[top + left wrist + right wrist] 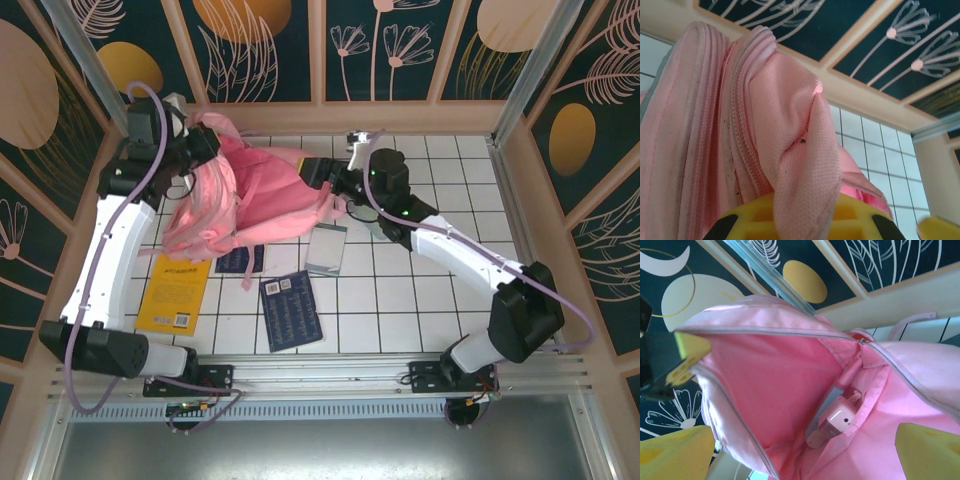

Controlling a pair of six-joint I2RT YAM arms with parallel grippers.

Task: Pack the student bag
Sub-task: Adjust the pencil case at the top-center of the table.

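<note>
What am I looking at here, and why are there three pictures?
Two white robot arms are bolted to a tiled table. One picture looks down from above; the other two come from a camera on each wrist. The left gripper is shut on the pink fabric of the student bag, holding its mouth up. The right gripper, open, faces into the bag, where a small pink-and-white item lies. A yellow book, a dark blue book and a grey notebook lie on the tiles.

One student bag (pixel 270 200), one yellow book (pixel 178 290), one blue book (pixel 291 311), one dark booklet (pixel 243 260), one grey notebook (pixel 326 250)
</note>
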